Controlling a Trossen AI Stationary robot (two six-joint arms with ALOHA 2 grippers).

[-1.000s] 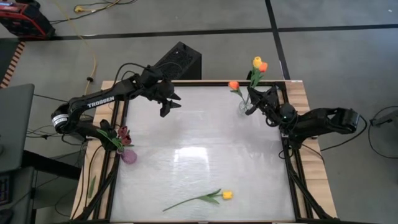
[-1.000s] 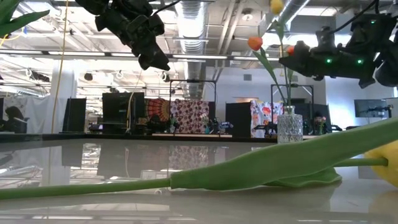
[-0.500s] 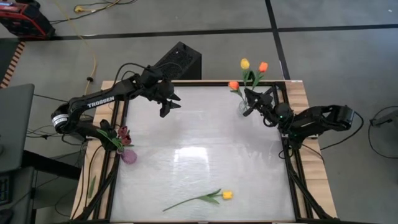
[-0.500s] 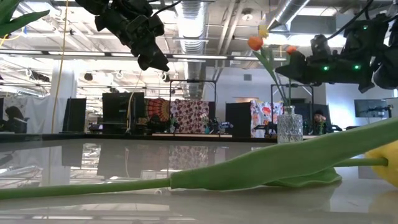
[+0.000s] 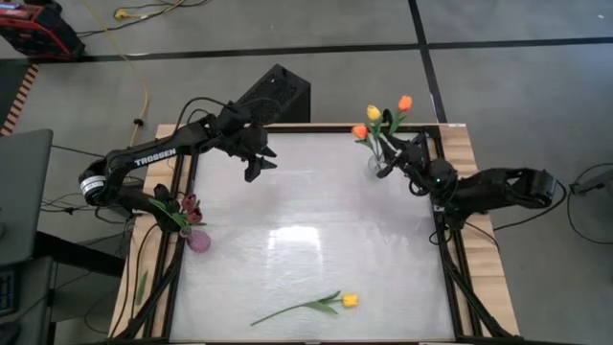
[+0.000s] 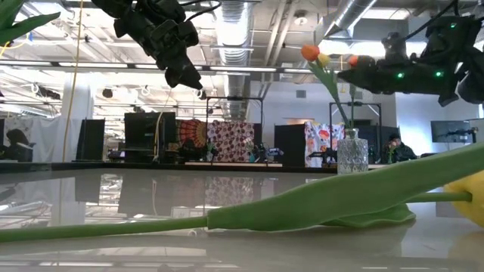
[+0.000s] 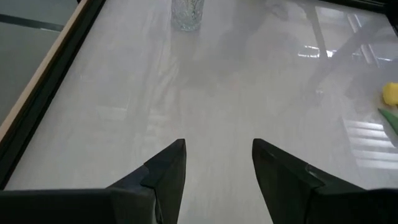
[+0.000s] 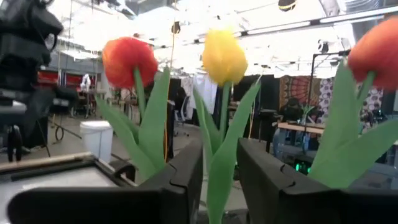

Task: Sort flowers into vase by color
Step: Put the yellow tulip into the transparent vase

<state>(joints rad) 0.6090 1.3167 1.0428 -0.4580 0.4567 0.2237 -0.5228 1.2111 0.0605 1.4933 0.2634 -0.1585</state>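
Note:
My right gripper (image 5: pixel 390 153) is at the table's far right corner, beside the clear glass vase (image 5: pixel 375 165), and is opening around a yellow tulip (image 5: pixel 374 112). Two orange tulips (image 5: pixel 359 131) (image 5: pixel 405 102) stand in that vase. In the right wrist view the yellow head (image 8: pixel 224 56) stands between the orange heads. My left gripper (image 5: pixel 259 169) is open and empty above the table's far left part. A second yellow tulip (image 5: pixel 350 300) lies flat on the table near the front edge. Dark red tulips (image 5: pixel 192 206) stand in a purple vase (image 5: pixel 198 241) at the left. My right gripper has the yellow tulip's stem and leaf (image 8: pixel 221 180) between its two fingers, well below the head. The fingers come about level from the table's right side and lie across the stem. The tulip stands upright, its head above the fingers and its lower stem running down toward the clear vase's mouth.
A dark frame (image 5: pixel 450 259) runs along the table's left and right sides, on wooden boards. A black box (image 5: pixel 278 93) stands behind the far edge. A loose green leaf (image 5: pixel 142 286) lies on the left board. The lying tulip's stem and leaf (image 6: pixel 302 200) fill the low view's foreground.
The yellow tulip has shifted toward the table's left and then down. Its head has left the right-hand orange head and now sits lower, between the two orange heads over the clear vase.

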